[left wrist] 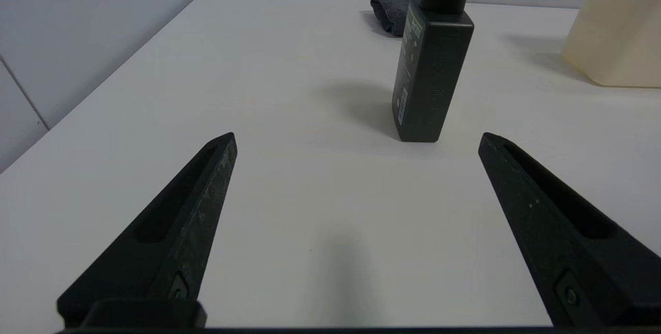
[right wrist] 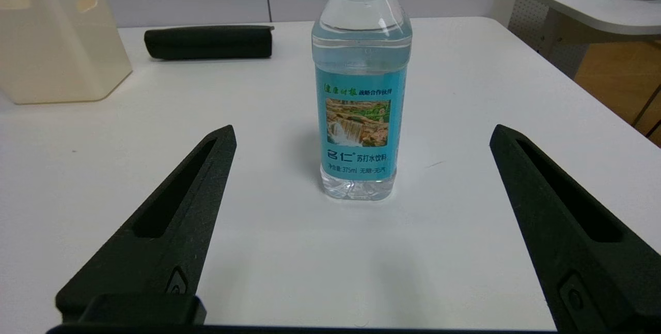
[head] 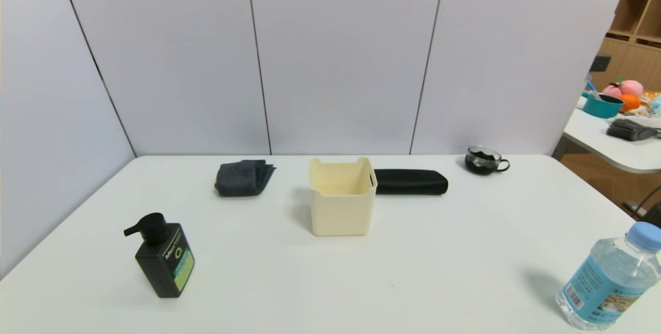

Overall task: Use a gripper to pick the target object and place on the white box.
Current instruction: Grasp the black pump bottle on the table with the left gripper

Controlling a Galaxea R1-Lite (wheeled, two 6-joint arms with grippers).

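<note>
Standing upright at lower left of the head view, the pump bottle (head: 165, 260) waits well apart from the white box (head: 341, 205) at centre; left gripper (left wrist: 357, 140) and right gripper (right wrist: 362, 135) jaws spread apart.

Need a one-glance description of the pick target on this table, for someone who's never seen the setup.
Start at the cream-white box in the middle of the white table, then look toward the robot's near left. Standing alone there is the pump bottle: small, squarish, black, with a black pump head and a green label. The only other bottle, the water bottle at near right, is clear with a blue cap.
</note>
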